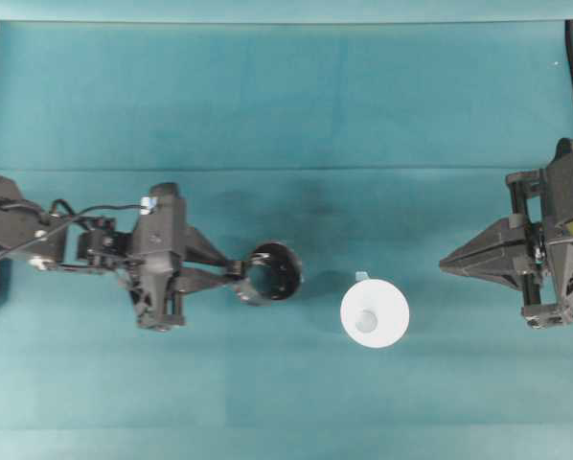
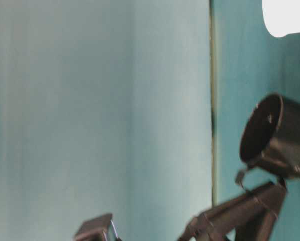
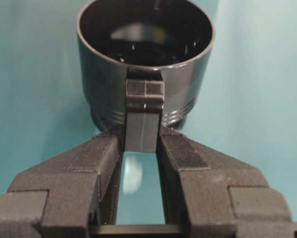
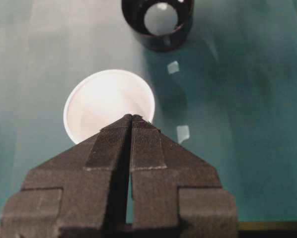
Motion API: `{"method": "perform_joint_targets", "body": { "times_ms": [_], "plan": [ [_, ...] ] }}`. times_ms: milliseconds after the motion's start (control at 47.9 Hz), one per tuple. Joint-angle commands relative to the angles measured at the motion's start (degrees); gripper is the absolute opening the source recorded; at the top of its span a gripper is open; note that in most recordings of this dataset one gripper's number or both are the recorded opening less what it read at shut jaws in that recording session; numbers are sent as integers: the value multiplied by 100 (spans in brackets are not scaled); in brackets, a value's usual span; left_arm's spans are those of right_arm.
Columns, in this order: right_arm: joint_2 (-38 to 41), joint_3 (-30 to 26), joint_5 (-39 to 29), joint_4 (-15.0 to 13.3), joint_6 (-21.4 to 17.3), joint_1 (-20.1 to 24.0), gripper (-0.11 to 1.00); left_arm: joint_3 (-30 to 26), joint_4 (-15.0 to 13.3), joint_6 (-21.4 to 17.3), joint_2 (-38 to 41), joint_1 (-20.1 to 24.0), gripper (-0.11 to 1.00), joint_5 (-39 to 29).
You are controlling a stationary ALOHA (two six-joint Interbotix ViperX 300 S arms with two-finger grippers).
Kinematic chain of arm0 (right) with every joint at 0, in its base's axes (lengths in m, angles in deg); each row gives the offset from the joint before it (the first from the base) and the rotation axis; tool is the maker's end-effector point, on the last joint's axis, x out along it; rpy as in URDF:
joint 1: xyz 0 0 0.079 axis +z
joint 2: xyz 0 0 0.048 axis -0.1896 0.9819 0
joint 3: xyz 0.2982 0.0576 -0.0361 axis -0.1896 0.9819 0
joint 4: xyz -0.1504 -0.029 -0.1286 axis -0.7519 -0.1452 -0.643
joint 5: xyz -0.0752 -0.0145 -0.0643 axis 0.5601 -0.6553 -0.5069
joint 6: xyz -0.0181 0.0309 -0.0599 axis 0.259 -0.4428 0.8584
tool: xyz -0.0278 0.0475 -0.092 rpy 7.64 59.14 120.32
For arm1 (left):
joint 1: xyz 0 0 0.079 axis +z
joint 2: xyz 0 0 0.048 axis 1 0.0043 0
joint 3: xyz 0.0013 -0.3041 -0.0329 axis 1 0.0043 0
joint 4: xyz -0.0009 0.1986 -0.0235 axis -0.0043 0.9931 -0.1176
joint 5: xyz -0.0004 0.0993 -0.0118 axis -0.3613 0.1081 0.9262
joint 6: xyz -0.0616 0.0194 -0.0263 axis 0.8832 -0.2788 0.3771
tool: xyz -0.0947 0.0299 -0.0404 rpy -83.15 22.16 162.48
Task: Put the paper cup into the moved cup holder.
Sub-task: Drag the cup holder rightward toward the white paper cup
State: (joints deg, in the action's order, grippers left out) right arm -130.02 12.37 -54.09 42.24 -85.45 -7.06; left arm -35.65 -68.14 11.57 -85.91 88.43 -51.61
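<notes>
Surface: I see a smooth teal covering (image 1: 286, 105) filling my overhead feed, matte, with faint horizontal crease lines; a dark strip runs down each side edge.
Backdrop: in the table-level feed, a pale blue-grey blurred wall takes the whole left half; no other feed shows it.
Left arm: black, angular, with cabling, reaching in from 9 o'clock overhead.
Right arm: black, parked at 3 o'clock overhead, well apart from both cups.
Cup holder: the cup holder (image 3: 146, 59) is glossy black, round and thick-walled, with fine grooves around its lower wall and a short square handle. Overhead it lies just left of centre; the table-level feed shows it tilted, mouth facing the camera. The right wrist feed looks through a round opening in its base, which my overhead feed also shows.
Paper cup: the paper cup (image 1: 374, 312) is plain white, matte, wide-rimmed and tapering, standing upright at about 4 o'clock of centre, near the holder but apart.
Left end effector: the left end effector (image 3: 143, 141) has ribbed black fingers pinching the holder's handle from both sides.
Right end effector: the right end effector (image 4: 132, 119) has its textured fingers pressed together, holding nothing, tips pointing at the paper cup.
</notes>
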Motion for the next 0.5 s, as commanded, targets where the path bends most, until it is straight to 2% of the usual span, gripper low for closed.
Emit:
{"method": "perform_joint_targets", "body": {
  "times_ms": [0, 480],
  "plan": [
    [26, -114, 18, 9, -53, 18, -3, -167, 9, -9, 18, 26, 23, 114],
    [26, -114, 18, 9, -53, 9, -3, -580, 9, -26, 237, 237, 23, 466]
  ]
}}
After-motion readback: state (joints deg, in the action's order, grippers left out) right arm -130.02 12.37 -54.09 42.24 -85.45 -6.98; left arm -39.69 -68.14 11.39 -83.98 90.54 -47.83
